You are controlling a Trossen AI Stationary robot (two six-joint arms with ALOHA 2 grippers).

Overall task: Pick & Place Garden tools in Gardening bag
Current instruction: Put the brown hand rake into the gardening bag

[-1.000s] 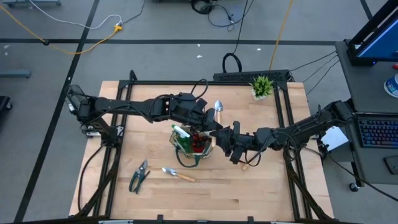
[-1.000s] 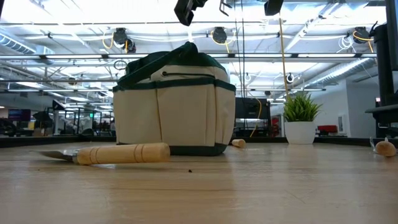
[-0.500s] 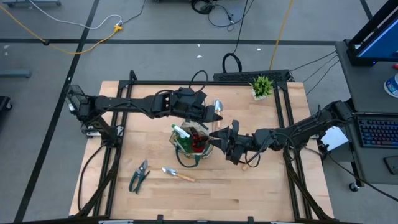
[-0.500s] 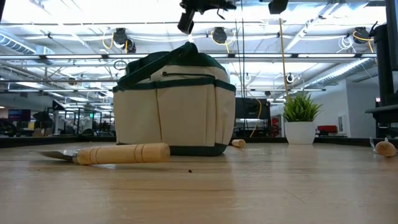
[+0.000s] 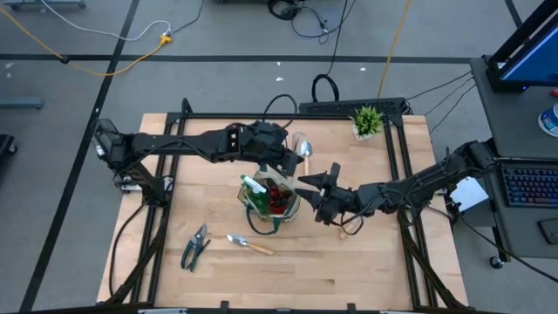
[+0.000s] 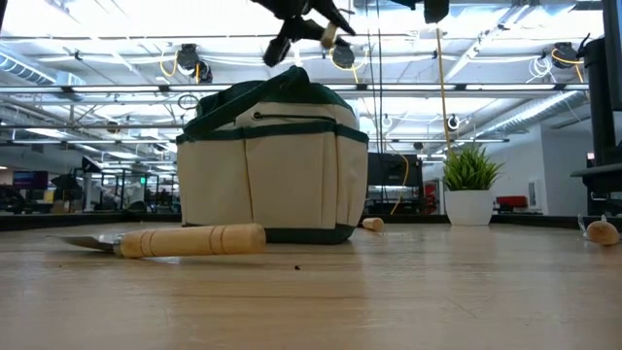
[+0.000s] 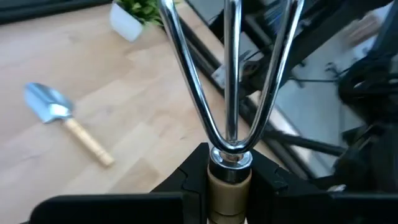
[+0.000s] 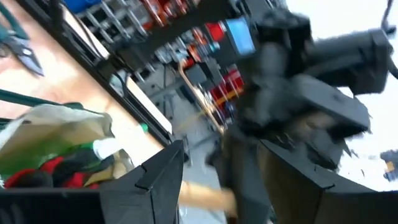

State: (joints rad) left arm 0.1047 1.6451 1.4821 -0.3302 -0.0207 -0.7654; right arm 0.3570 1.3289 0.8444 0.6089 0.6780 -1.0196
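Note:
The khaki gardening bag point(image 5: 268, 199) stands mid-table, also in the low view point(image 6: 272, 160), with the red-and-black glove point(image 5: 277, 201) and green spray bottle point(image 5: 255, 187) inside. My left gripper point(image 5: 293, 162) is above the bag's far right side, shut on the hand fork point(image 7: 229, 74). My right gripper point(image 5: 316, 194) is open just right of the bag. One trowel point(image 5: 304, 147) lies beyond the bag. Another trowel point(image 5: 248, 244) and the pruners point(image 5: 195, 247) lie near the front edge. My left gripper pinches the fork's wooden handle point(image 7: 229, 186) between its two fingers point(image 7: 193, 171), just behind the metal ferrule. The fingers lie across the handle, and the tines point out sideways from them. The fork is lifted clear of the table and the bag.
The small potted plant point(image 5: 367, 121) stands at the far right corner. A loose wooden handle end point(image 5: 343, 232) lies on the table under my right arm. The near trowel's handle point(image 6: 190, 239) lies in front of the bag in the low view.
My left gripper has gone toward the table's far edge with the fork, away from my right gripper, and has tipped. My right gripper has shifted a little toward the far edge.

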